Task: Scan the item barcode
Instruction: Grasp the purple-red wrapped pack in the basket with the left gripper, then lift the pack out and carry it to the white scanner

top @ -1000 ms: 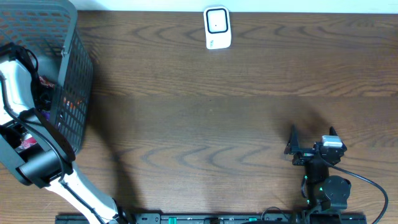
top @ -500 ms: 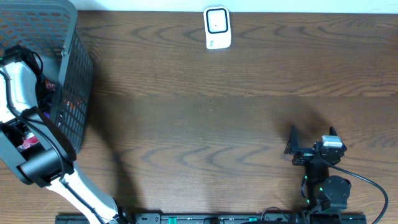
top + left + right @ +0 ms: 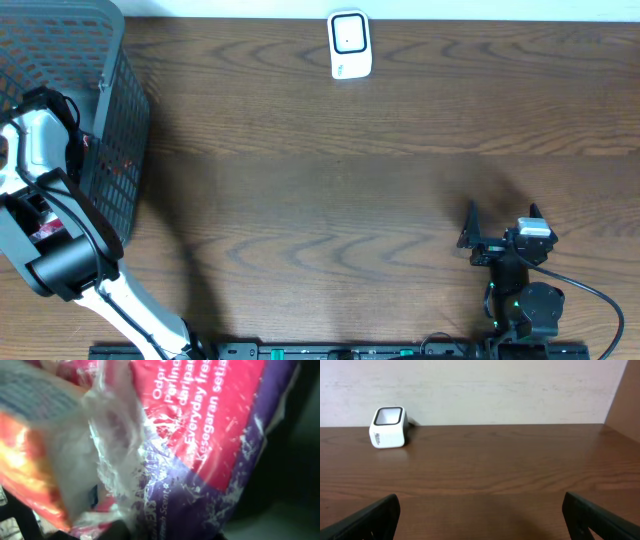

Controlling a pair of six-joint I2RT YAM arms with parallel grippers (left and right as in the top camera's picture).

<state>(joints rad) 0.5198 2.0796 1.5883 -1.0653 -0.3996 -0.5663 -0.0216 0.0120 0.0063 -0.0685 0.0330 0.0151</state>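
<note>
A red and purple plastic-wrapped package [image 3: 210,435] with white print fills the left wrist view. Its clear wrap bunches to a pinch at my left gripper [image 3: 130,530], whose dark tips stand together at the bottom edge, shut on the wrap. From overhead, my left arm [image 3: 40,150] reaches down into the black mesh basket [image 3: 110,60] and hides the gripper and the package. The white barcode scanner [image 3: 350,45] stands at the table's far edge, and in the right wrist view this scanner [image 3: 389,427] is at the far left. My right gripper [image 3: 500,222] rests open and empty at the front right.
An orange packet [image 3: 25,460] lies blurred beside the package in the basket. The basket takes up the table's far left corner. A pale wall [image 3: 480,390] runs behind the table's far edge.
My left arm's white wrist has shifted toward the near side of the basket. The right arm has not moved.
</note>
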